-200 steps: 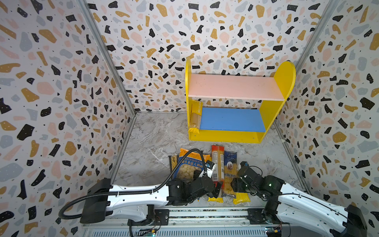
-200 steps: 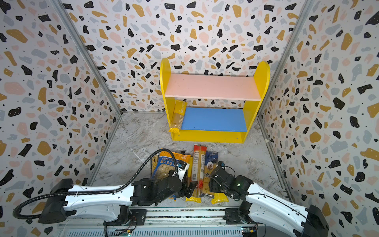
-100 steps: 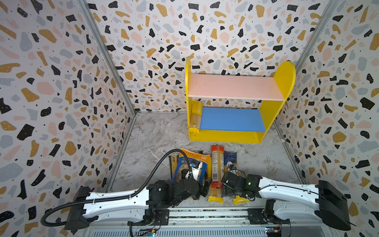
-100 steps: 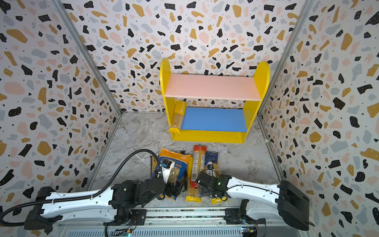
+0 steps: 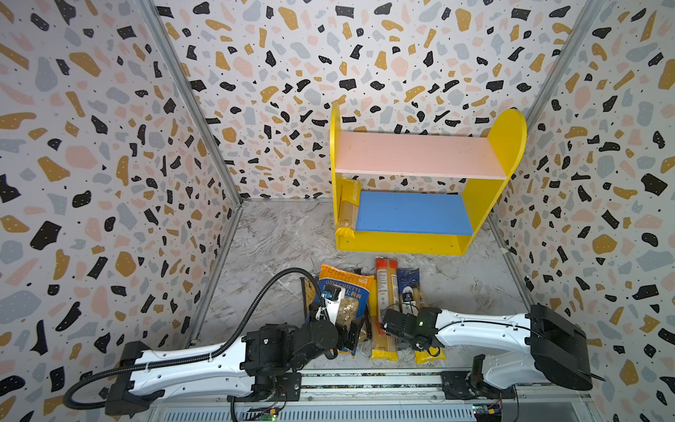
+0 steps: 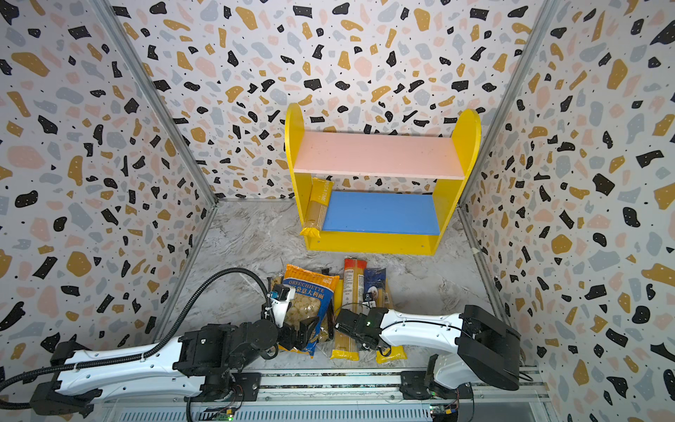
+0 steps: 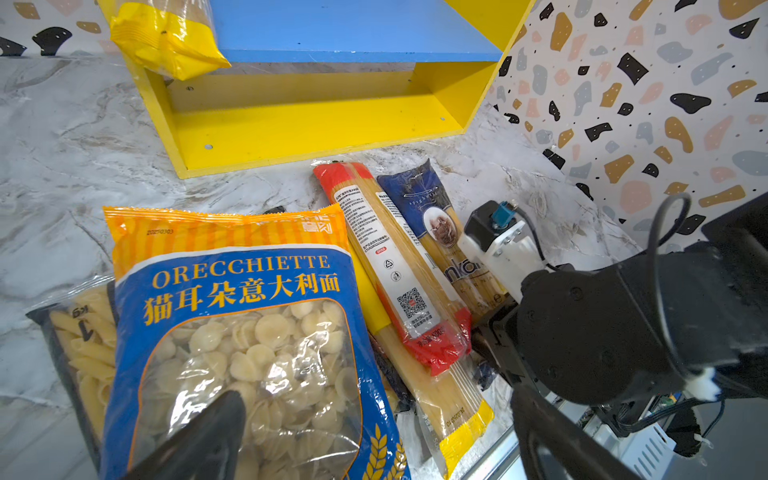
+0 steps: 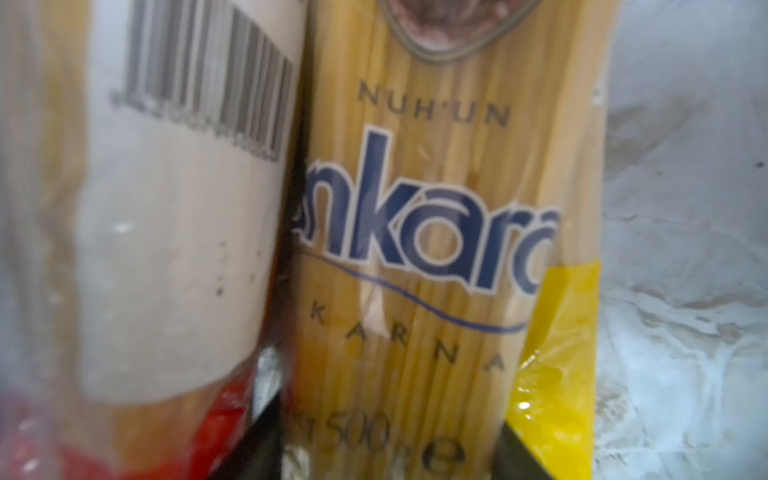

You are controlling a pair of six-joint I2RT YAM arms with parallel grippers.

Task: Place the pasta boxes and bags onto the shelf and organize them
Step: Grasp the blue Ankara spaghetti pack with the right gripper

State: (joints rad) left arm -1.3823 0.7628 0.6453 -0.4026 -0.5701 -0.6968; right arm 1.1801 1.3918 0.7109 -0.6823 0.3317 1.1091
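Hovering well above the near end of the orecchiette bag point(image 5: 349, 292), the left hand point(image 5: 352, 334) has its jaws spread wide. In the left wrist view one dark finger point(image 7: 208, 432) sits over the bag's clear window, the other off past its right edge.

Right hand point(image 5: 405, 327) is down on the dark blue spaghetti pack point(image 5: 407, 279). The right wrist view is very close and soft. The pack runs between the two dark fingers point(image 8: 509, 461), one at each long edge (squeezing it or only straddling it, I cannot tell).

The shelf point(image 5: 507, 146) stands at the back of the worktop point(image 5: 277, 241), toward the right wall, with the pink upper board point(image 5: 412, 153) over the blue lower board point(image 5: 412, 212). One yellow spaghetti pack point(image 5: 349, 208) sits at the left end of the blue board, against the yellow side. Its crimped end juts past the board's front edge.

The other packs are bunched on the worktop in front of the shelf, between the two arms.
- The orecchiette bag is leftmost, lying on a dark penne bag point(image 7: 79, 332) that shows at its left edge.
- Just beside it on the right is the red-orange spaghetti pack point(image 5: 385, 288), lying on a longer yellow-ended pack point(image 5: 383, 352).
- The dark blue pack comes next on the right, touching the red-orange one.

The long packs all point roughly toward the shelf.
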